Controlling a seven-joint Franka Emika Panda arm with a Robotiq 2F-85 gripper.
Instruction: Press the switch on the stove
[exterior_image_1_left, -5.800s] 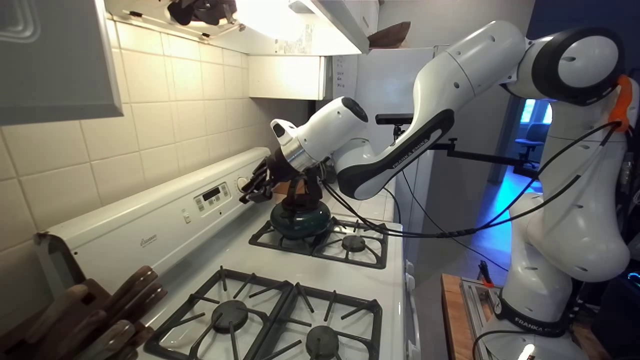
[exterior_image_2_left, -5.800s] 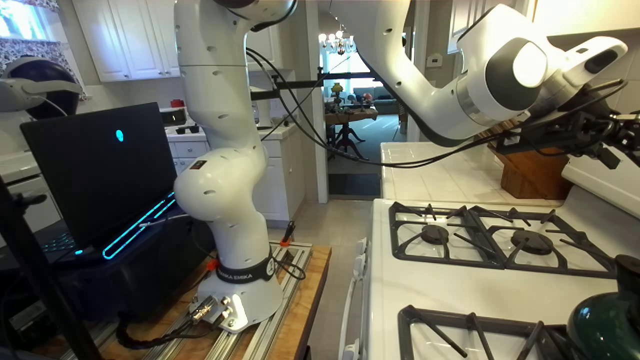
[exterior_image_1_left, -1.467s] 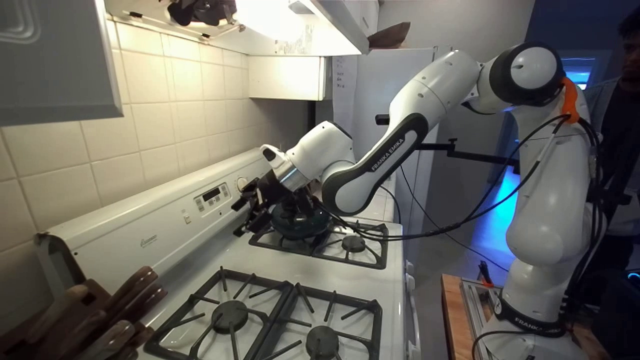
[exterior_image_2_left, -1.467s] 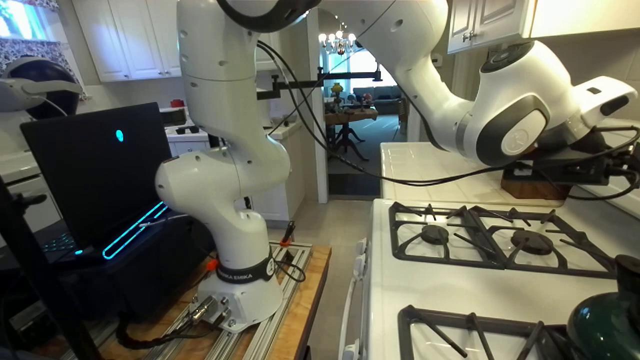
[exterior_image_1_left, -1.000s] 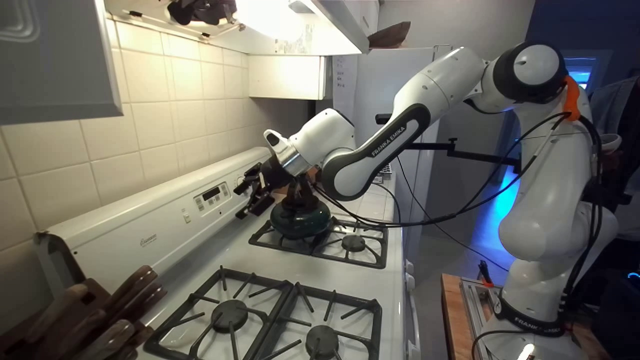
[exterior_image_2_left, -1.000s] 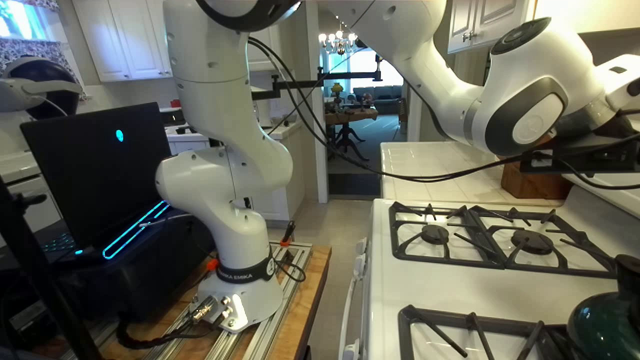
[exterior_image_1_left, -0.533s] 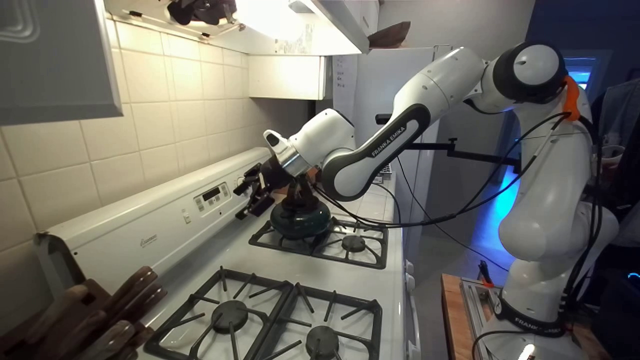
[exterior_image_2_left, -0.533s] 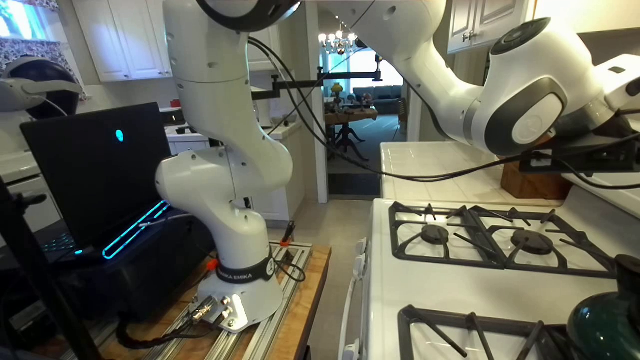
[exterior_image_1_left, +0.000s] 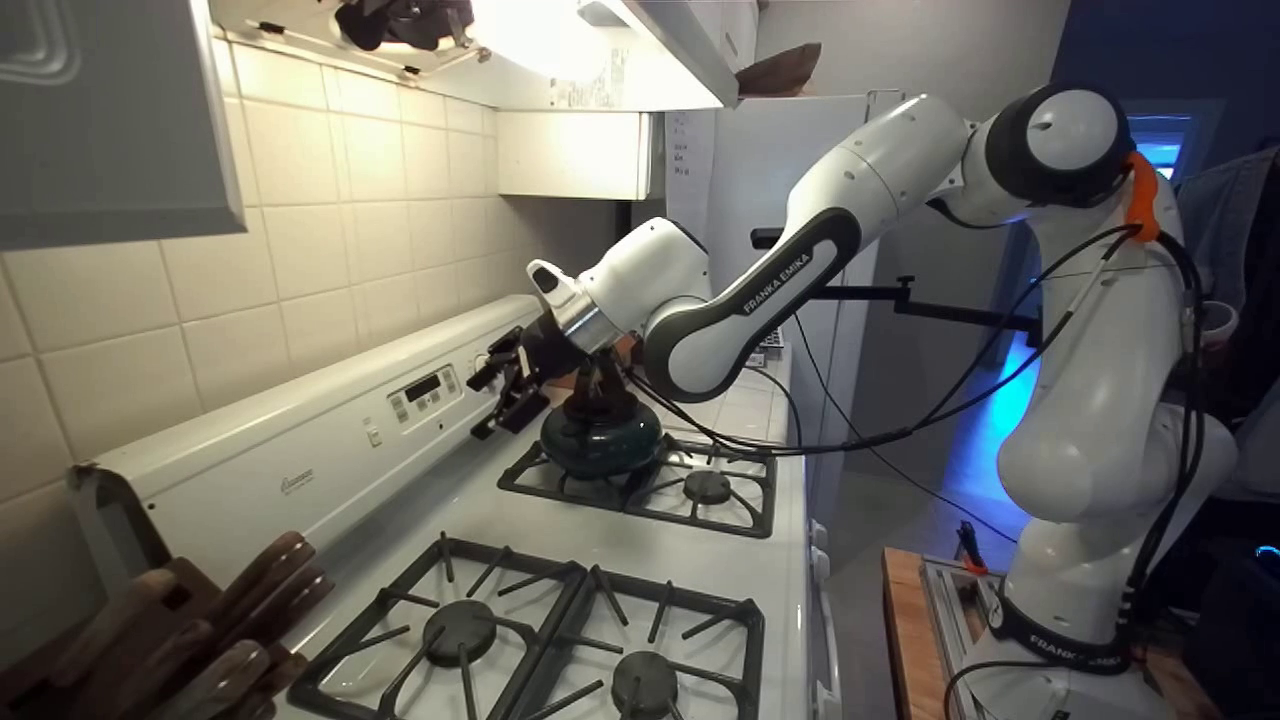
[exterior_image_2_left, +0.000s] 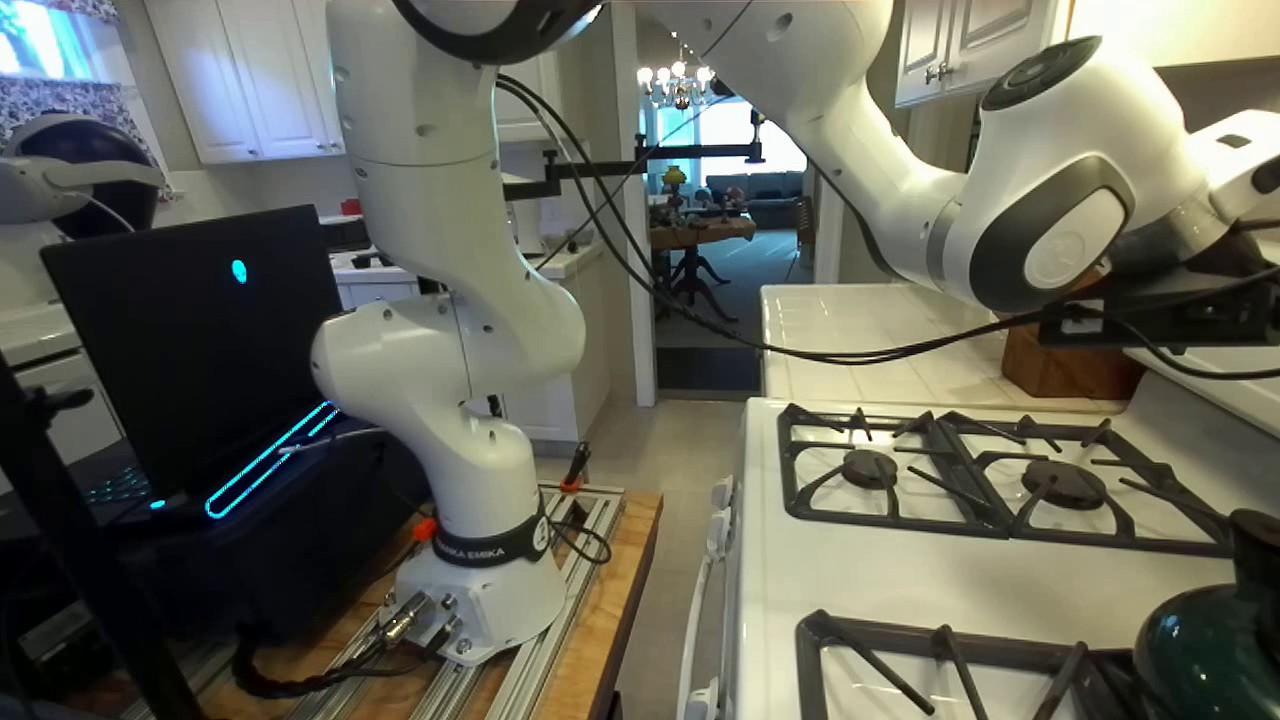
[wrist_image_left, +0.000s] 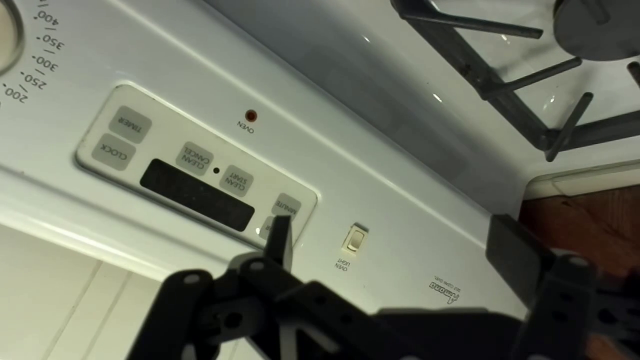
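The switch (wrist_image_left: 355, 240) is a small cream rocker labelled "oven light", set in the white back panel of the stove (exterior_image_1_left: 520, 525). In an exterior view the switch (exterior_image_1_left: 373, 434) sits on that panel, left of my gripper (exterior_image_1_left: 481, 405). Nothing touches it. In the wrist view my gripper (wrist_image_left: 391, 237) stands wide open with nothing held. The switch appears in the gap between the fingers, nearer the left finger (wrist_image_left: 280, 242), and the panel lies beyond them. In an exterior view the right edge of the frame cuts off the gripper.
A dark green kettle (exterior_image_1_left: 600, 440) stands on a rear-side burner just below the wrist. Black grates (exterior_image_1_left: 575, 590) rise from the cooktop. Wooden knife handles (exterior_image_1_left: 270, 575) stand at the near left. A keypad (wrist_image_left: 195, 172) and an oven knob (wrist_image_left: 6, 37) share the panel. The range hood (exterior_image_1_left: 680, 50) hangs above.
Between one and a half and one second ago my gripper rose slightly at the panel; since then the arm has not moved. The person at the right edge has shifted.
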